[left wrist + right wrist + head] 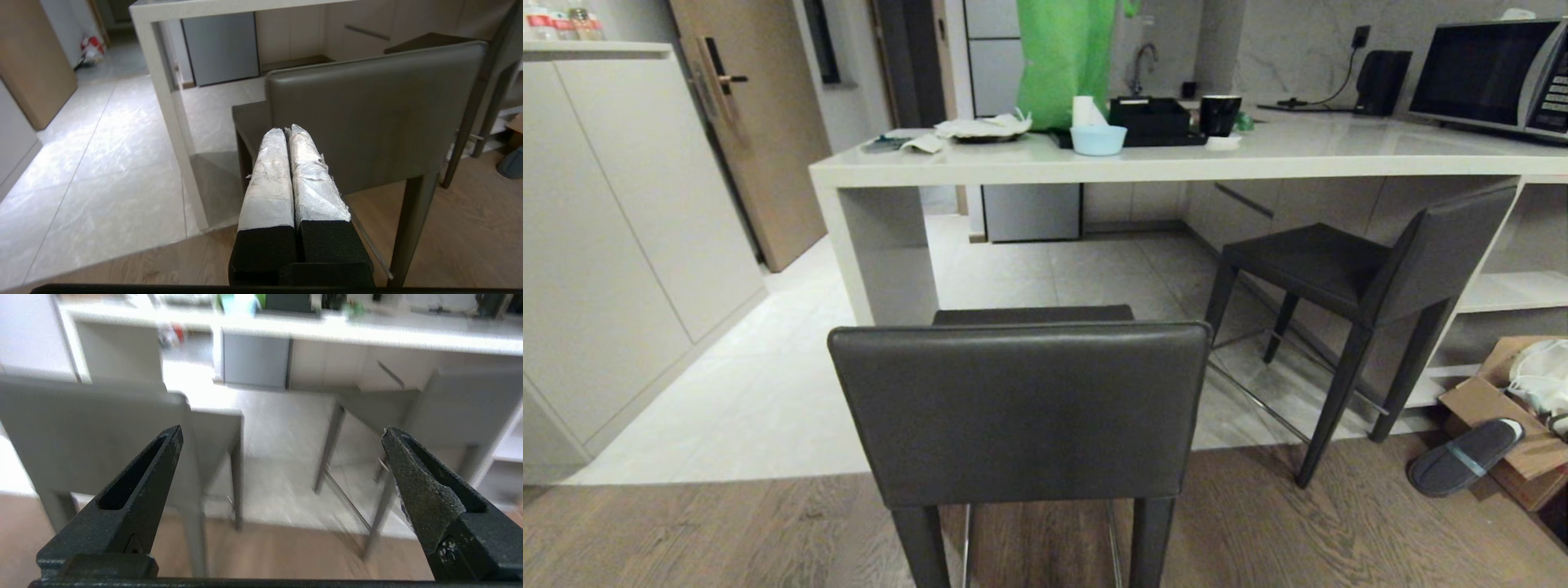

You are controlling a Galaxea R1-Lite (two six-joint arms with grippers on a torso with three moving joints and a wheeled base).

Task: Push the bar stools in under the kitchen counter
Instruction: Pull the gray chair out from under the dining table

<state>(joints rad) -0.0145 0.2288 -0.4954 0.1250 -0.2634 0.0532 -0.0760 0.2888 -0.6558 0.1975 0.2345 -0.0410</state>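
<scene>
Though cluttered, kitchen counter (1176, 167) without legible labels.

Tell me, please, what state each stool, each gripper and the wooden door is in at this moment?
Near bar stool: upright, outside the kitchen counter, backrest toward the robot.
Far bar stool: upright, turned at an angle, seat partly under the counter.
Left gripper: shut, empty, near the near stool's backrest.
Right gripper: open, empty.
Wooden door: cannot tell whether open or closed.

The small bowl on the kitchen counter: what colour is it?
Pale blue. The bowl sits on the kitchen counter; the head view shows it best.
</scene>
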